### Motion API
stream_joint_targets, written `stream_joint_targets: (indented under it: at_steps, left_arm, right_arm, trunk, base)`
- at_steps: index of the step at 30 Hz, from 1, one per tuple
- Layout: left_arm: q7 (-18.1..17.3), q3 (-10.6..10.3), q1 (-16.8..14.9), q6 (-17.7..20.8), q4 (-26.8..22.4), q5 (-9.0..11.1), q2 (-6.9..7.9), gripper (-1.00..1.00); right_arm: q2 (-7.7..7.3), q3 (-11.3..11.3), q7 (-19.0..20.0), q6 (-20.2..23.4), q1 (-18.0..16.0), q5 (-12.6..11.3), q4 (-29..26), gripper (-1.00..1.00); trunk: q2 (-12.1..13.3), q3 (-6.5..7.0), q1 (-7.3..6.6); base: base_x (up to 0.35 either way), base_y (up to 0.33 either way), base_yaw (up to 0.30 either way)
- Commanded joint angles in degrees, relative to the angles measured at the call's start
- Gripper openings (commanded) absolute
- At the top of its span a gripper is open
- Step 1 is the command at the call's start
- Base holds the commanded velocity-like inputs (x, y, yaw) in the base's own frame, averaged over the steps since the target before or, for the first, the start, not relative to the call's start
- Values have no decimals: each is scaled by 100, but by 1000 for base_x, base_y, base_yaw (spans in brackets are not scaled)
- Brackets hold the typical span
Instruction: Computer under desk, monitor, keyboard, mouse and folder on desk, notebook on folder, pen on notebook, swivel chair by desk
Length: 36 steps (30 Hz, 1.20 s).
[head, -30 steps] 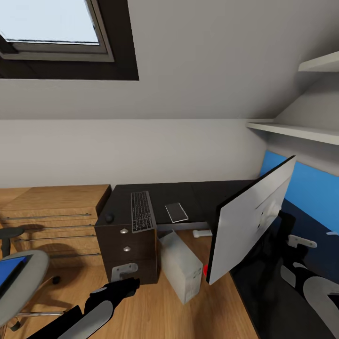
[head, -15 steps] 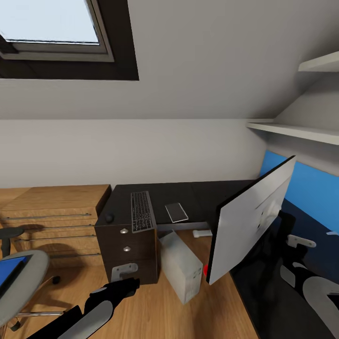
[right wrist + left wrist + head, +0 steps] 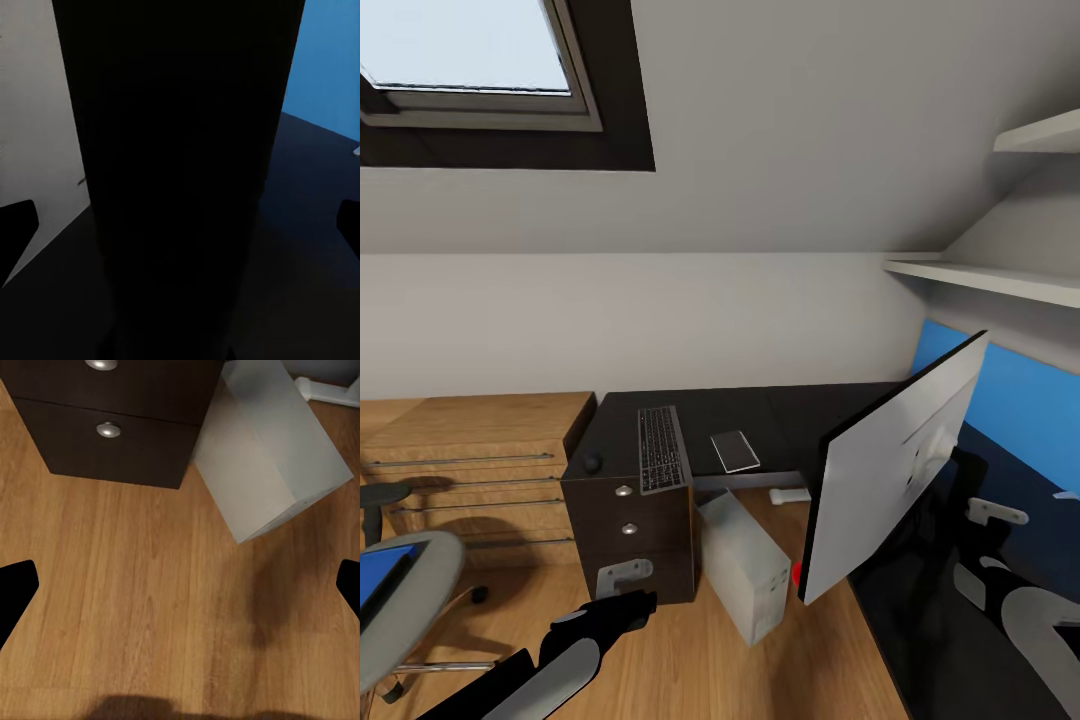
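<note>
Your right gripper [image 3: 180,225] hangs with fingers spread wide, the monitor [image 3: 890,470] just ahead between them, standing on the desk [image 3: 760,415]. Your left gripper [image 3: 180,592] is likewise unclenched over the floor [image 3: 150,585], near the computer [image 3: 745,565] beside the drawers.

Left arm [image 3: 565,650] wears glossy black casing with pale grey panels (smooth, rounded); its black fingers [image 3: 15,592] look flat.

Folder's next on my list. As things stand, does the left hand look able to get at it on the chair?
Probably yes: the folder lies uncovered on the swivel chair, a short reach from the open left hand.
</note>
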Motion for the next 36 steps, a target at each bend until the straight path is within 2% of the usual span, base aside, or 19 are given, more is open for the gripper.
stream_joint_targets:
  at_steps: [1, 23, 24, 36]
  left_arm:
    - [33, -11, -9, 16, -8, 17, 3, 100]
    - [32, -11, -9, 16, -7, 16, -2, 100]
    - [32, -11, -9, 16, -7, 16, -2, 100]
    - [32, -18, -9, 16, -8, 16, -2, 100]
  right_arm:
    - [0, 22, -20, -14, -6, -9, 5, 100]
    - [-5, 23, -30, -14, -6, -8, 5, 100]
    - [-6, 23, -29, -14, -6, -8, 5, -100]
    - [-8, 23, -34, -14, -6, -8, 5, -100]
  trunk:
    - [-5, -7, 1]
    - [-5, -7, 1]
    - [-5, -7, 1]
    - [-5, -7, 1]
  base:
    - [0, 0, 0]
    - [21, 0, 0]
    - [2, 0, 0]
    - [0, 0, 0]
